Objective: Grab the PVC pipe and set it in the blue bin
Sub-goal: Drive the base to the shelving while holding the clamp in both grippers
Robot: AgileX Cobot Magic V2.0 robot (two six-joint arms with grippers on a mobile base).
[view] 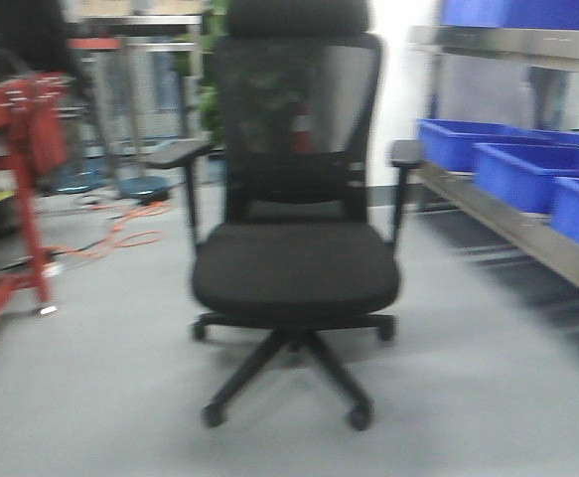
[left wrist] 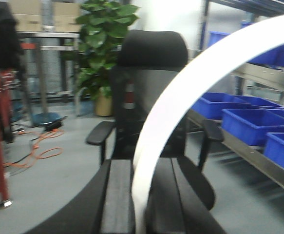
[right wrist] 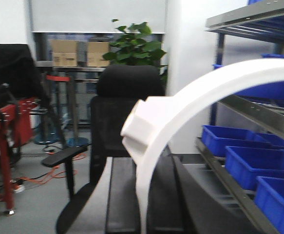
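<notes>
Plainly carries a white curved pipe [left wrist: 195, 73] in the left gripper [left wrist: 142, 165]. Clamps it between two dark fingers [left wrist: 117, 195], pressed against it from either side. Lets it rise from between them and arch over to the upper right of the left wrist view, in front of a black office chair [view: 294, 268].

Likewise grips a second curved pipe [right wrist: 205, 90] in the right gripper [right wrist: 145, 163], closed on the lower end with fingers [right wrist: 122, 195] touching both flanks. Shows on that piece a blocky, stepped collar on the outer side of the bend, a little above the fingers. Loses its far end past the right edge of the right wrist view. Cannot tell from either wrist view how the pipes end.

Faces the chair head-on in the front view, on a grey floor [view: 90, 397], with the seat toward the camera and a star base on castors. Finds blue bins [view: 527, 174] to the right, lined up side by side on a low metal shelf [view: 512, 231]. Holds both pipes up in the grippers, well apart from those bins.

Has a red cart [view: 29, 189] at the left and an orange cable [view: 120, 234] looped on the floor beside it. Places a leafy plant [left wrist: 103, 44] behind the chair and cardboard boxes [right wrist: 64, 52] on a rack farther back. Blurs the front view somewhat, too much to read small detail.
</notes>
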